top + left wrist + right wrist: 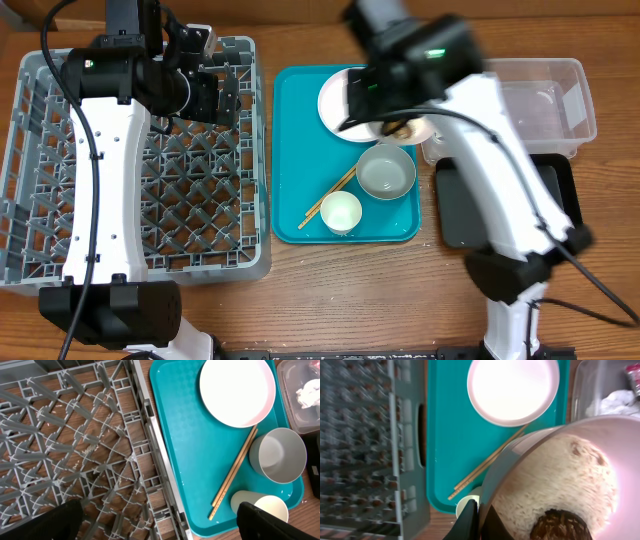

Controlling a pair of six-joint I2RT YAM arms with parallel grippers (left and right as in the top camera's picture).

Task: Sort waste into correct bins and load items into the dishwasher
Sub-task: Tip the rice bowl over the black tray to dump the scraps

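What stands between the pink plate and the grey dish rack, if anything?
Nothing visible. Only bare teal tray separates the plate from the rack; the chopsticks lie further down the tray, off that path.

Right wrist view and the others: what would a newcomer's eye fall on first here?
The pink bowl full of rice, with a brown scrap in it, fills the right wrist view. In the middle of the table, the bright teal tray carries a plate, and the big grey rack on the left shows no dishes.
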